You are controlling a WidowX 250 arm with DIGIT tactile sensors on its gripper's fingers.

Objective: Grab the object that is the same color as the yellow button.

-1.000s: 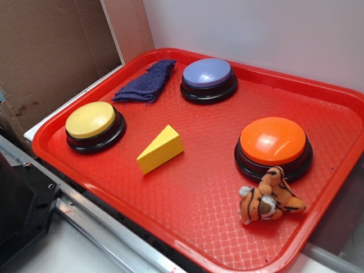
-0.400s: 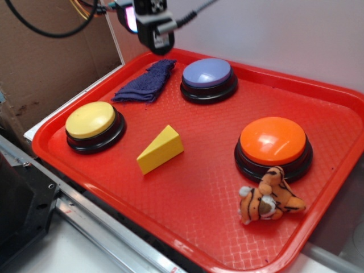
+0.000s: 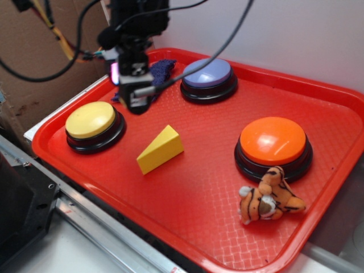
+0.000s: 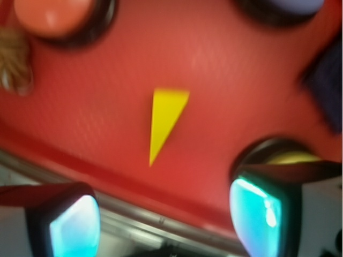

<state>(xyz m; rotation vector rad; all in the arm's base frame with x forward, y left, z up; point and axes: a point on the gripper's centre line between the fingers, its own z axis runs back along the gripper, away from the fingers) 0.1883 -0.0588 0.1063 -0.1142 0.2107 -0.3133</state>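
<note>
On the red tray point(image 3: 318, 102), seen from the exterior camera, the yellow wedge point(image 3: 160, 149) lies flat near the middle, apart from everything else. The yellow button point(image 3: 91, 120) sits to its left near the tray's edge, the lavender button point(image 3: 207, 74) behind, the orange button point(image 3: 273, 142) to the right, with a toy tiger point(image 3: 268, 202) just in front of that one. A blue cloth point(image 3: 162, 67) at the back is partly hidden by the arm. The gripper point(image 3: 137, 105) hangs above the tray between the yellow button and the cloth, well short of the wedge and not touching it. From this angle I cannot tell how its jaws stand.

Below the wrist camera, though the picture is blurred, the wedge point(image 4: 166, 120) shows as a narrow triangle ahead of the gripper point(image 4: 163, 219), roughly centred between the two fingertips point(image 4: 256, 211), which stand wide apart with nothing between them. The yellow button point(image 4: 289, 157) peeks out just behind the right-hand fingertip in this view.

The step in hand looks like the approach. To do it well, I would judge that the gripper should travel forward until the wedge sits squarely between the spread fingers, then descend. Closing across the two long upright sides seems safest, though their taper could squirt the smooth piece out. Descending close to the yellow button risks pressing it, so clearing it first seems wise.
</note>
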